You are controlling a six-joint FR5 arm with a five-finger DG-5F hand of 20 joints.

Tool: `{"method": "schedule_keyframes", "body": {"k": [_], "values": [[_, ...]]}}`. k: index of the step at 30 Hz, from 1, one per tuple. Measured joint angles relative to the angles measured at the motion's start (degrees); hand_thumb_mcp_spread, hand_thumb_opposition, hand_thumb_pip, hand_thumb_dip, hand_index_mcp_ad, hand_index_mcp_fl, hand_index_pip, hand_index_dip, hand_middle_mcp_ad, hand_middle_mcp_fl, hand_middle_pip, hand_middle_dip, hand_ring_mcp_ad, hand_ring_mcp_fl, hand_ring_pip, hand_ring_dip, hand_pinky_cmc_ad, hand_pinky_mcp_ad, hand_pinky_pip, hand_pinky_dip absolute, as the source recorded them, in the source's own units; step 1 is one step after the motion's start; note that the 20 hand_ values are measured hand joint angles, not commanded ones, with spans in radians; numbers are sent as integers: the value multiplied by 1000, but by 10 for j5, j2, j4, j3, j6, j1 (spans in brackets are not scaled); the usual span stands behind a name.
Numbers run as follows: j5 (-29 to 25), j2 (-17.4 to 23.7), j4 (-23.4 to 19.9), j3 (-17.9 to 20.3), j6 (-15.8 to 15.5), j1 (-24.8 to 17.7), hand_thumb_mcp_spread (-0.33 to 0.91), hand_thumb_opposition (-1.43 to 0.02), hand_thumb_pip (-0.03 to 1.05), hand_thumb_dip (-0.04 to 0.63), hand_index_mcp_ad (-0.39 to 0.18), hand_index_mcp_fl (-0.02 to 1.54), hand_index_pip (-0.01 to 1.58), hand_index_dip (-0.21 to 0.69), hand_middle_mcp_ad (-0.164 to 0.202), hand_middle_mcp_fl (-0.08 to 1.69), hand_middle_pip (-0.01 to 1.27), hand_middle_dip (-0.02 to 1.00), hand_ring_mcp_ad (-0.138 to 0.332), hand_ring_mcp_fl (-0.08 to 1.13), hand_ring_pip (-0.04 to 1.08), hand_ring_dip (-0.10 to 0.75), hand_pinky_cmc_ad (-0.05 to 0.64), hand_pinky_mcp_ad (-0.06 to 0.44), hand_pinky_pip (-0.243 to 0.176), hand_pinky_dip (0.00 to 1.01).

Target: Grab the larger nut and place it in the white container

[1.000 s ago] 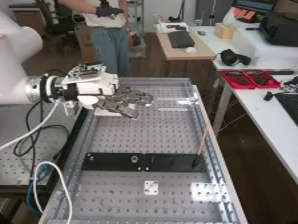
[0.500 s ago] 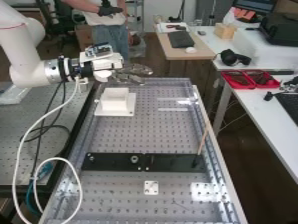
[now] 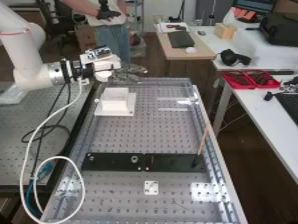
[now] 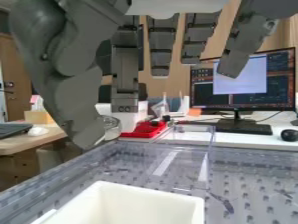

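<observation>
Operating remotely, I have dark grey robotic hand (image 3: 126, 75) raised over perforated metal table (image 3: 133, 135). Thumb and one finger appear to pinch round metallic larger nut (image 4: 110, 128); other fingers (image 4: 161, 47) extended, apart. Square white open-topped container (image 3: 115, 106) sits upright on table, well below nut. Key relation: nut held above rim level, sideways offset from container mouth unclear to me. I judge next move needs nut centred over mouth, then lowered before release; off-centre drop could clip rim.
</observation>
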State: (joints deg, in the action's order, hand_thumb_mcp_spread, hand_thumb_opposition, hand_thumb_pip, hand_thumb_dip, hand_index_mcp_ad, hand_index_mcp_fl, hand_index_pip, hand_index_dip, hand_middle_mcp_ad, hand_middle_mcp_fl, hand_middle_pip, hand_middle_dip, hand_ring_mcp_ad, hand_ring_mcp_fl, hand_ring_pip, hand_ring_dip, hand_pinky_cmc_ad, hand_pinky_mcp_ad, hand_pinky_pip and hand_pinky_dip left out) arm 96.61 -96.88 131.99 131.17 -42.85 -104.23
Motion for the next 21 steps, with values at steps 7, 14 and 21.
{"method": "schedule_keyframes", "body": {"k": [7, 14, 21], "values": [[9, -13, -5, 10, 0, 3, 386, -846, 672, 218, -87, 347, 1508, 2, 61, 138, 126, 188, 101, 7, 91, 115, 328, 267, -44, 368], [1, -40, -11, 15, 9, 1, 386, -846, 672, 218, -87, 347, 1506, -28, 61, 138, 126, 187, 101, 7, 91, 115, 328, 269, -44, 387], [-9, -51, -11, 12, 18, -3, 387, -846, 672, 218, -89, 347, 1506, -28, 61, 138, 126, 187, 101, 7, 91, 115, 328, 267, -44, 393]]}}
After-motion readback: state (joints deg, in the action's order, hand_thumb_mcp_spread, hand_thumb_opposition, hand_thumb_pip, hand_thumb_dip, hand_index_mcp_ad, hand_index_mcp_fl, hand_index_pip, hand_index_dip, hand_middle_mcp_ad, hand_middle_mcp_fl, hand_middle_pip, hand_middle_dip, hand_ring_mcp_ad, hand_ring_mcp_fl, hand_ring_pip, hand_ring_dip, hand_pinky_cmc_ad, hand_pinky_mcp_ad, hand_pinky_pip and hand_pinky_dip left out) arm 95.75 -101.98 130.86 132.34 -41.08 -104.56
